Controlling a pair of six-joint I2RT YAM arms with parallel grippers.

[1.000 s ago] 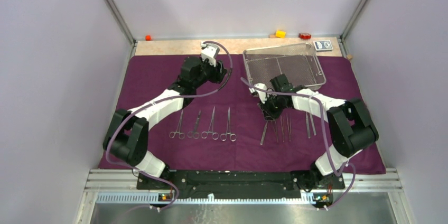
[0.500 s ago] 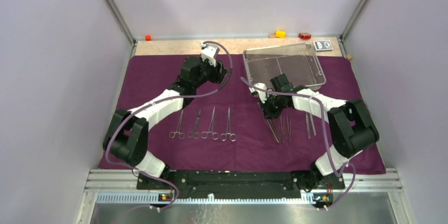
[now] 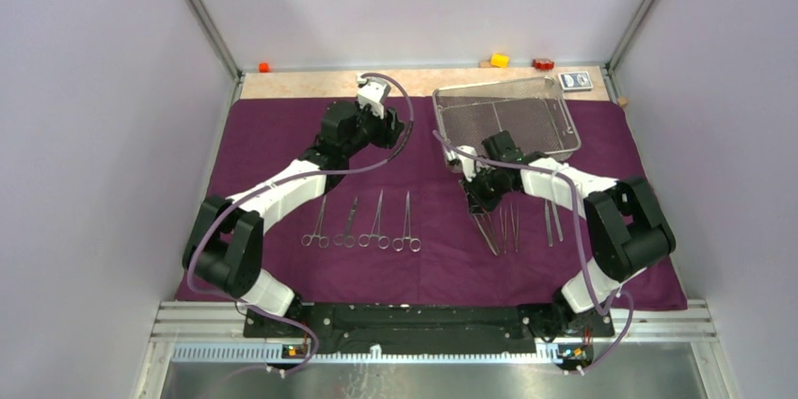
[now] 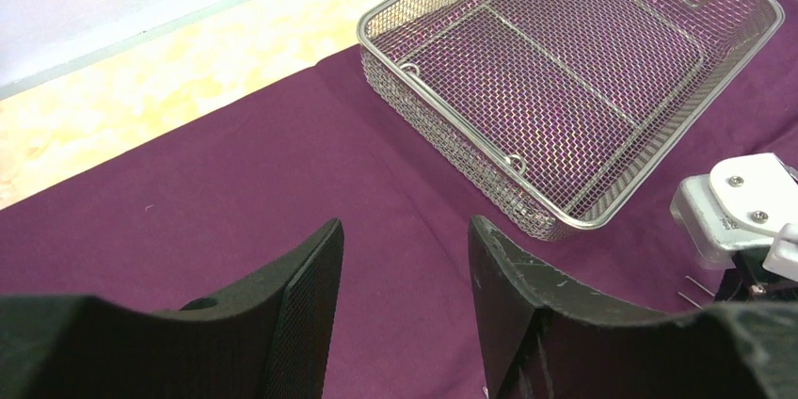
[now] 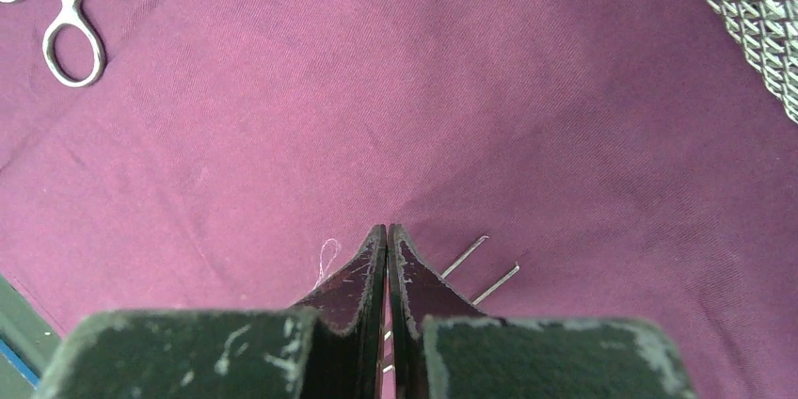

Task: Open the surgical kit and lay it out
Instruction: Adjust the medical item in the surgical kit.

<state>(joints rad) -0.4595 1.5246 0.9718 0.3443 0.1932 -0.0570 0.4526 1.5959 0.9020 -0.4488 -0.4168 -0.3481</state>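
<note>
The dark purple cloth [image 3: 282,135] of the surgical kit lies spread flat. The wire-mesh tray [image 3: 565,112] rests on its back right part, with nothing showing inside it. Several ring-handled clamps [image 3: 362,225] lie in a row at left centre. Several tweezers [image 3: 508,225] lie at right centre. My right gripper [image 3: 478,203] is low over the cloth, shut just above the far tip of the leftmost tweezers [image 3: 487,234]. In the right wrist view its fingers [image 5: 358,277] meet, with steel glinting in the slit. My left gripper [image 4: 405,225] hovers open over bare cloth left of the tray [image 4: 555,220].
A yellow block [image 3: 500,60], a red block [image 3: 543,64], an orange block [image 3: 263,67] and a blue-white card packet [image 3: 576,81] sit along the back edge. Bare wooden tabletop [image 3: 301,84] shows behind the cloth. One clamp handle [image 5: 71,37] lies left of the right gripper.
The right gripper closed. The leftmost tweezers swung from leaning left to leaning right, its near end moving toward the other tweezers. The left arm stayed still.
</note>
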